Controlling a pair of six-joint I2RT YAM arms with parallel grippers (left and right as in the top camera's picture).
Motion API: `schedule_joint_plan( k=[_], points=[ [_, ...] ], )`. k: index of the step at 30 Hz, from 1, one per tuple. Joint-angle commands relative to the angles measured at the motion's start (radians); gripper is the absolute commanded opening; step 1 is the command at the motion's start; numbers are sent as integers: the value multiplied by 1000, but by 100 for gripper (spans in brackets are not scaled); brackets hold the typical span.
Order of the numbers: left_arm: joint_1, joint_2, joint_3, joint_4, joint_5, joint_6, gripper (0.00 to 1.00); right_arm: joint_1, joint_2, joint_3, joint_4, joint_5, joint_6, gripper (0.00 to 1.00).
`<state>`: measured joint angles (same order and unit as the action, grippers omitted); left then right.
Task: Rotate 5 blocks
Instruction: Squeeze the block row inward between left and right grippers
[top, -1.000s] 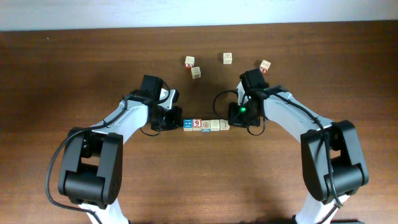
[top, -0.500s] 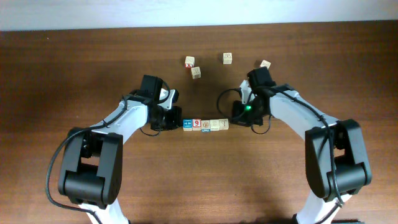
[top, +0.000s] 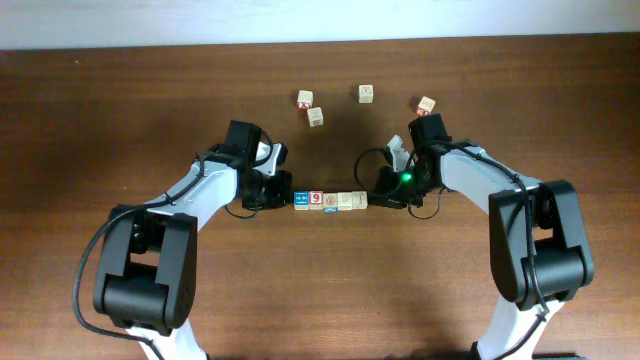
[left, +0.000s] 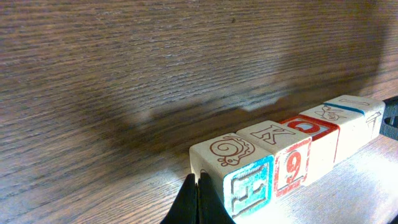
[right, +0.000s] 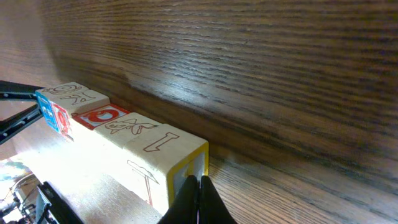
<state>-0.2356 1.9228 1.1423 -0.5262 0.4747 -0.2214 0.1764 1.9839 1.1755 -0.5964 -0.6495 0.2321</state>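
Note:
Five light-wood blocks lie in a straight row in the middle of the table. From left to right they are the blue-faced block (top: 301, 201), the red "9" block (top: 316, 200), two middle blocks (top: 331, 201) (top: 345, 201) and the yellow-edged end block (top: 360, 200). My left gripper (top: 288, 197) is shut, its tip (left: 198, 200) against the outer side of the blue-faced block (left: 239, 171). My right gripper (top: 372, 198) is also shut, its tip (right: 199, 200) pressed to the yellow-framed end face of the last block (right: 163, 146). Neither gripper holds anything.
Several loose pale cubes sit toward the back: two close together (top: 304, 98) (top: 315, 116), one (top: 366, 93) near the centre, and one (top: 426, 104) just behind my right wrist. Both arms reach in from the front corners.
My right wrist has swung a little to the right, while its tip stays at the row's right end. The left arm and the row of blocks look unchanged.

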Motion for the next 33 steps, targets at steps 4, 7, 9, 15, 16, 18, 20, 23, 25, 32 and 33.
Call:
schedule_joint_plan(
  k=[4, 7, 9, 15, 16, 18, 20, 23, 25, 32, 33],
  points=[
    [-4, 7, 14, 3, 18, -2, 0, 1, 9, -10, 10, -50, -19, 4],
    [-4, 7, 14, 3, 18, -2, 0, 1, 9, -10, 10, -51, -19, 4],
    [-4, 7, 14, 3, 18, -2, 0, 1, 9, -10, 10, -63, -34, 4],
    [-4, 7, 14, 3, 18, -2, 0, 1, 9, -10, 10, -75, -42, 4],
    [-2, 7, 15, 2, 6, -3, 0, 1, 9, -10, 10, -72, -42, 4],
    [12, 7, 15, 1, -12, -31, 0, 1, 9, -10, 10, -72, -42, 4],
    [37, 7, 15, -9, -32, -57, 0, 1, 9, -10, 10, -69, -42, 4],
    [50, 7, 15, -13, -39, -59, 0, 1, 9, -10, 10, -68, -41, 4],
    [50, 7, 15, -13, -38, -59, 0, 1, 9, -10, 10, -61, -41, 4],
    [50, 7, 19, -13, 50, -54, 0, 1, 9, -10, 10, -57, -41, 4],
    [50, 7, 19, -13, 53, -54, 0, 1, 9, -10, 10, -57, -41, 4]
  ],
)
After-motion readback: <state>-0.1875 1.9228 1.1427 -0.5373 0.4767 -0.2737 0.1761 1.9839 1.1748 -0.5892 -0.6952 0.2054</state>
